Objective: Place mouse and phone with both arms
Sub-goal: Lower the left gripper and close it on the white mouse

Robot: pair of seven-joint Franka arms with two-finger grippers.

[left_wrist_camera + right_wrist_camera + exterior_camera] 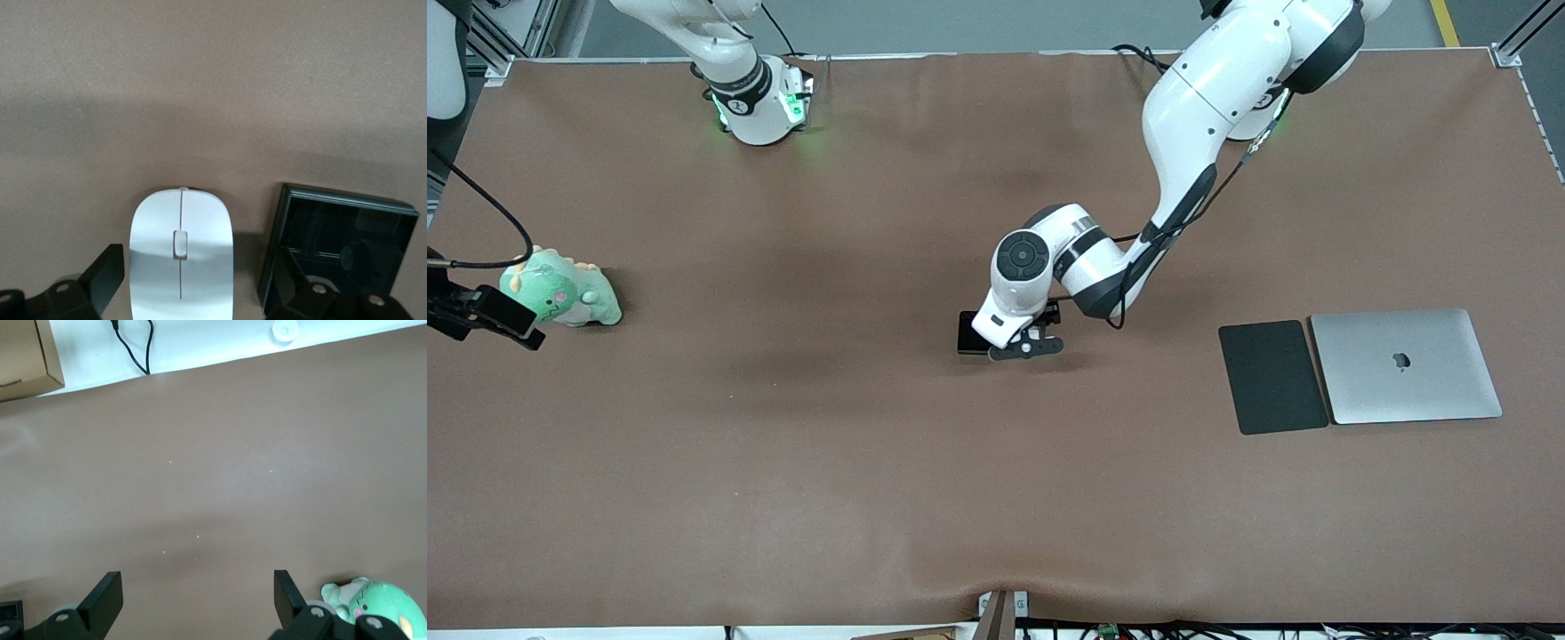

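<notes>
The white mouse (181, 257) lies on the brown table between the fingers of my left gripper (197, 283), which is open and low around it; one finger (107, 273) stands just clear of its side. The black phone (337, 247) lies flat right beside the mouse. In the front view my left gripper (1024, 345) hides the mouse, and the phone (967, 332) shows at its side toward the right arm's end. My right gripper (197, 597) is open and empty, and it waits by the table's edge (494, 313) at the right arm's end.
A green plush toy (560, 289) sits beside my right gripper and shows in the right wrist view (377, 607). A dark-grey pad (1272, 376) and a closed silver laptop (1405, 364) lie side by side toward the left arm's end. A cardboard box (23, 353) stands off the table.
</notes>
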